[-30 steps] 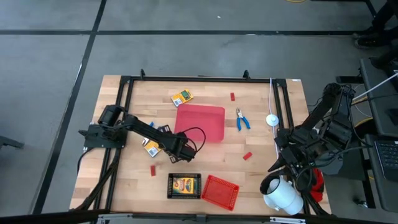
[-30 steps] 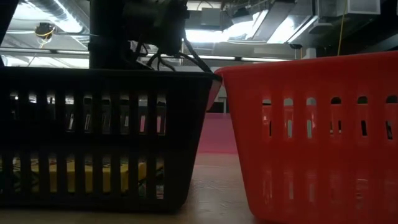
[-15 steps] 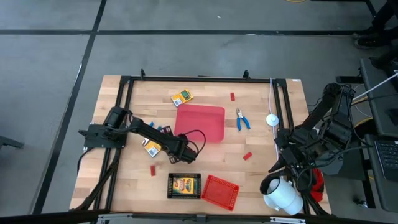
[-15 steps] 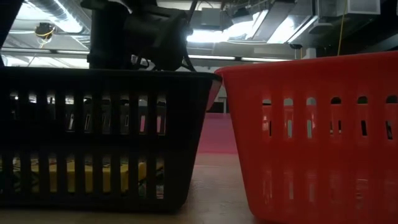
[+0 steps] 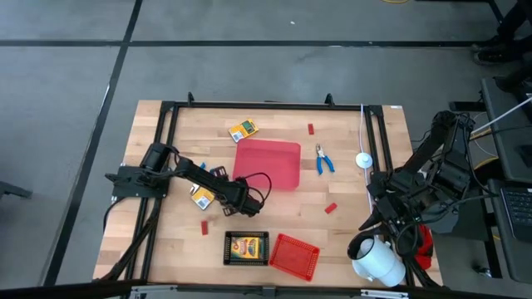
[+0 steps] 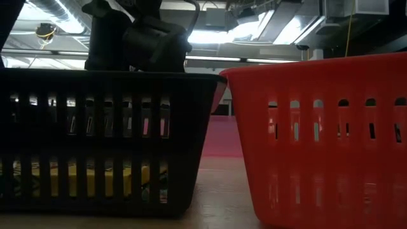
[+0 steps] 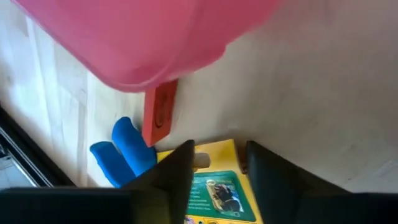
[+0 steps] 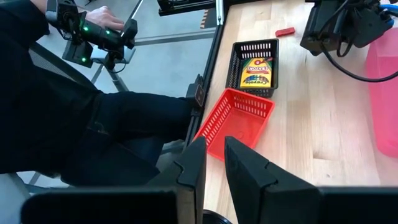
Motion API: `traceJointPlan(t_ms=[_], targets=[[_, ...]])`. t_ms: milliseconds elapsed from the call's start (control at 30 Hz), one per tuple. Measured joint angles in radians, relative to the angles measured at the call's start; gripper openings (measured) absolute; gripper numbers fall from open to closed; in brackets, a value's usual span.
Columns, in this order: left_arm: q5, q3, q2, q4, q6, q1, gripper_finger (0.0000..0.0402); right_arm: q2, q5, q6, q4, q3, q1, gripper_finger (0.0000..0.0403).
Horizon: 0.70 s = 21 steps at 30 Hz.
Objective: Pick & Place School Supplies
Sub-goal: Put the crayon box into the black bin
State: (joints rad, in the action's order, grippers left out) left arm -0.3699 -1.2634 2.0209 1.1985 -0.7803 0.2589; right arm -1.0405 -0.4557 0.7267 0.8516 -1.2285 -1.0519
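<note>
Pale wooden table carried a large plain red plastic tray near its middle. Left end effector hung with its fingers apart above a flat yellow-and-green card box, just left of that tray, beside a small red rectangular block and blue tool handles. Another such box lay in the small black slotted basket, next to a red mesh basket. Right end effector waited at the table's right edge, fingers slightly parted and gripping nothing.

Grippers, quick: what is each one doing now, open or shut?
Left gripper: open, hovering over the flat yellow-and-green card box, holding nothing.
Right gripper: open and empty, waiting at the wooden table's right edge.
</note>
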Motion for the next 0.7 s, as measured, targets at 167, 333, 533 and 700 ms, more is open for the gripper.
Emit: traceJointPlan(t_ms=[167,333,533,700], targets=[[0.023,0.0,0.0,-0.001,0.007,0.0,0.003,0.0,0.0,0.002,-0.006,0.0,0.0,0.0061],[0.04,-0.001,0.0,0.008,0.008,0.007,0.0002,0.0,0.0,0.002,-0.007,0.0,0.0,0.0061],[0.047,-0.036,0.0,0.076,-0.025,0.031,0.0002,0.0,-0.001,0.002,-0.007,0.0,0.0,0.0062],[0.049,-0.087,-0.001,0.148,-0.066,0.056,0.0002,0.0,-0.008,-0.001,-0.007,0.0,0.0,0.0062]])
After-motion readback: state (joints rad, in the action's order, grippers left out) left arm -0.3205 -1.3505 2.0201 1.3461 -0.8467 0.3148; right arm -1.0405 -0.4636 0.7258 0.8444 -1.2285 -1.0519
